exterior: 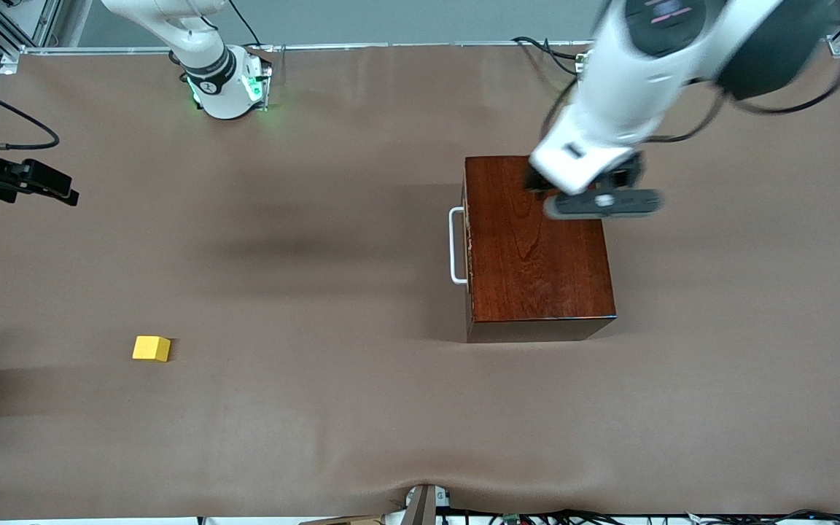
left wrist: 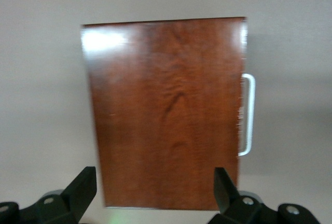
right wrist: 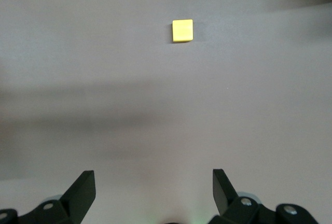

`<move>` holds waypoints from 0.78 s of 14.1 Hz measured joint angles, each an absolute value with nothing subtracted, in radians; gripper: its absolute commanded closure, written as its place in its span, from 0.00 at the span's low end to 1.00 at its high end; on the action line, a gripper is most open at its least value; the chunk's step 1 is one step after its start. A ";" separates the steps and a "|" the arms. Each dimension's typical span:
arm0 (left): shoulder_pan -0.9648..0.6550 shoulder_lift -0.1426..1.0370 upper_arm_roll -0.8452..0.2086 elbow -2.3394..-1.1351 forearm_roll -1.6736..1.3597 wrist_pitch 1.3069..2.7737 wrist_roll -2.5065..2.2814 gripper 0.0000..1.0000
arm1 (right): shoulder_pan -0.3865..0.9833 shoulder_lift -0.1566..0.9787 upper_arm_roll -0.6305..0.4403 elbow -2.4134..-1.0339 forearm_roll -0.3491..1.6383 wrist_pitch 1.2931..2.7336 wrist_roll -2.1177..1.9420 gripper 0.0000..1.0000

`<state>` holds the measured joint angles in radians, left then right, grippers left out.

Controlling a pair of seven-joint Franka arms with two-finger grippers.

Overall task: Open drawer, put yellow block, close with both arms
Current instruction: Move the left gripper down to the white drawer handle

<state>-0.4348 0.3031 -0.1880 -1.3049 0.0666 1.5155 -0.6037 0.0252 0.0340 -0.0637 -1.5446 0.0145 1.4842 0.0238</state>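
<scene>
Both grippers hang open above the table, the drawer shut and the yellow block lying apart from the box.

We see the left gripper (left wrist: pixel 153 195) up over the end of the dark reddish-brown wooden box (exterior: pixel 533 248) that lies nearest the robots' bases, its fingers (left wrist: pixel 83 187) spread wide and holding nothing. The drawer (exterior: pixel 469 244) sits pushed in, only its pale edge showing, with the white U-shaped handle (exterior: pixel 456 246) facing the right arm's end of the table. Our right gripper (right wrist: pixel 154 195) hangs over bare brown table cover (exterior: pixel 318 408) at the right arm's end, fingers likewise apart and empty. The yellow block (exterior: pixel 151 348) rests on the cover, well apart from the box, toward the right arm's end and nearer the front camera than the handle.
</scene>
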 measured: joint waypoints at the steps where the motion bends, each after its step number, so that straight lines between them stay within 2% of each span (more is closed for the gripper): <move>1: -0.469 0.336 -0.185 -1.289 0.071 1.534 -0.638 0.00 | 0.025 0.035 -0.064 -1.545 0.014 1.486 0.017 0.00; 6: -0.636 0.475 -0.148 -1.229 0.146 1.586 -0.810 0.00 | 0.025 0.045 -0.064 -1.548 0.014 1.507 -0.022 0.00; 11: -0.864 0.581 0.047 -1.180 0.148 1.632 -0.898 0.00 | 0.025 0.083 -0.064 -1.554 0.014 1.544 -0.100 0.00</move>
<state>-0.8639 0.5813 0.0475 -1.1805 0.1480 1.6319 -0.8982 0.0250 0.0834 -0.0645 -1.5543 0.0144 1.5437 -0.0999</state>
